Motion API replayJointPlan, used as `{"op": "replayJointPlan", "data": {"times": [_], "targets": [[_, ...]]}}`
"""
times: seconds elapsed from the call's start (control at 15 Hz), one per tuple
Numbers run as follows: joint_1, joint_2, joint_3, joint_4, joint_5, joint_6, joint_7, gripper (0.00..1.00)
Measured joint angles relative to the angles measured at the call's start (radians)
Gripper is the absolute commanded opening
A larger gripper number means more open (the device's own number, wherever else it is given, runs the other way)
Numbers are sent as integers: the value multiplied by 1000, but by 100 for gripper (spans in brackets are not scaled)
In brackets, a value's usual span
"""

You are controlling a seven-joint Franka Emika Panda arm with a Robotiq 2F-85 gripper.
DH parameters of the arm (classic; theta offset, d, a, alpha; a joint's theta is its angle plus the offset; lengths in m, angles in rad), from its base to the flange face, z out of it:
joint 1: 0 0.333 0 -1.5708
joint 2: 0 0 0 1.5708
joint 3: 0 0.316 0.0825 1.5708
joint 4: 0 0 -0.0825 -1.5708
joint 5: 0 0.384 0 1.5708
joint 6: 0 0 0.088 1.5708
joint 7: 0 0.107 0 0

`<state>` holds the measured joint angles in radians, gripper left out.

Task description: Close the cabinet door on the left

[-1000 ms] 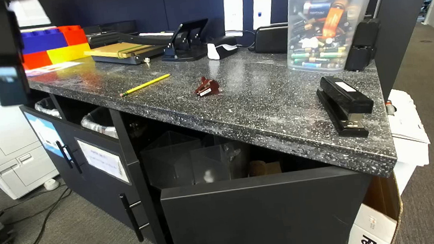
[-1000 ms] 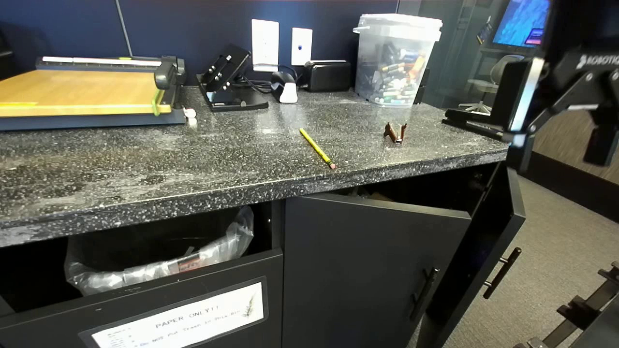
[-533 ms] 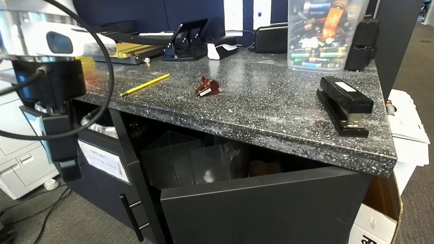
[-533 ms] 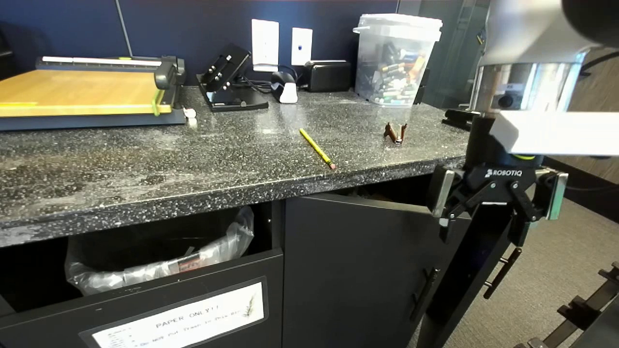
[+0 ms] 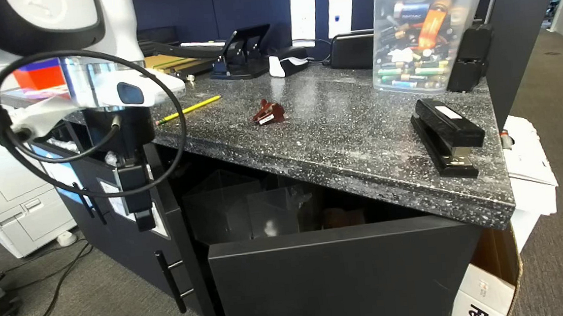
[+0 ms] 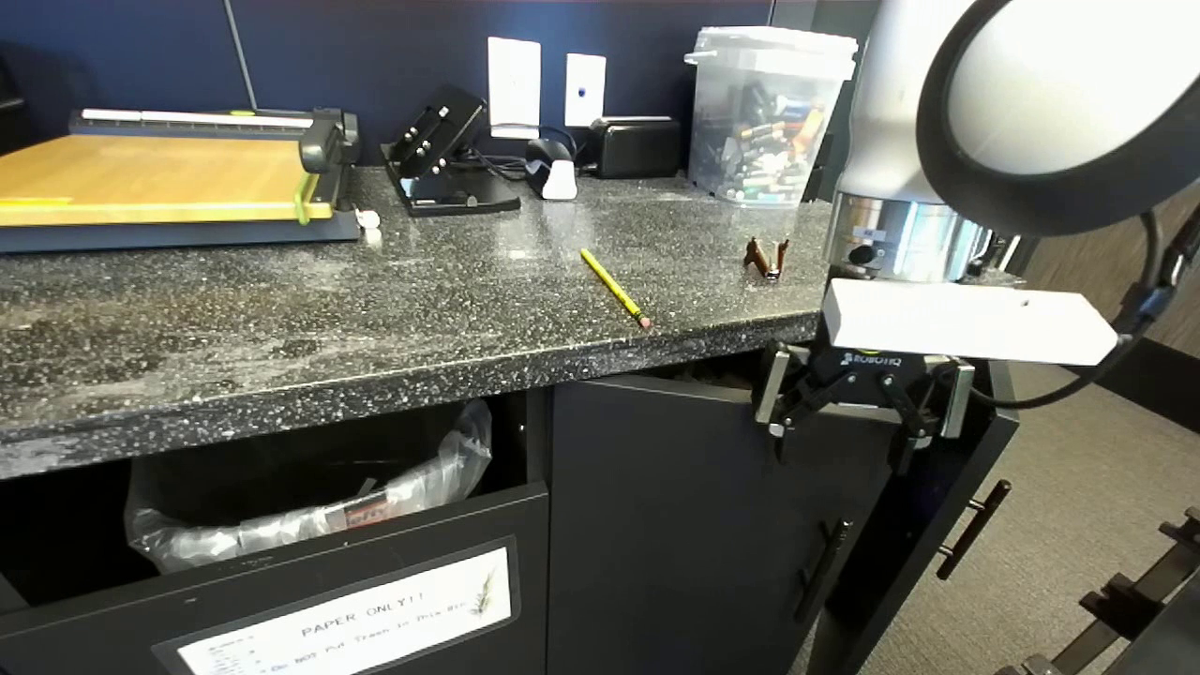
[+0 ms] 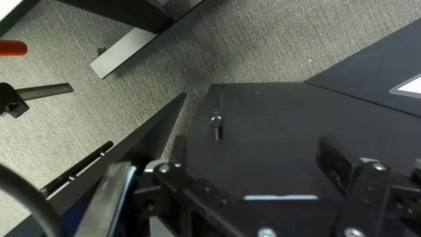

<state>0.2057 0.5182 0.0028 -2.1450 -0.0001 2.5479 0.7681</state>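
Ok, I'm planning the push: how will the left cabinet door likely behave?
The left cabinet door looks flat and rigid, so it probably won't bend. It will likely swing rather than slide, since the side with the handle juts outward. Its smooth-looking face might let a push slip.

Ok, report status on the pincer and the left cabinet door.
Pincer open, empty. Left cabinet door ajar. Neighbouring door swung open close alongside, possible snag.
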Motion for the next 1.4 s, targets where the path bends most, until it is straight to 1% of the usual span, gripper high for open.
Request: {"op": "replayJointPlan", "data": {"times": [0.33,0.6,0.87,1.0,1.13,1.33,1.4], "targets": [[94,60,-84,61,-51,81,102,100],[174,133,-171,120,-102,197,196,100],[240,236,-231,170,-110,233,251,100],[246,267,-229,178,-110,216,252,100],[230,262,-194,166,-107,135,211,100],[178,194,-118,116,-105,13,99,100],[169,173,-110,103,-106,3,91,100]]}}
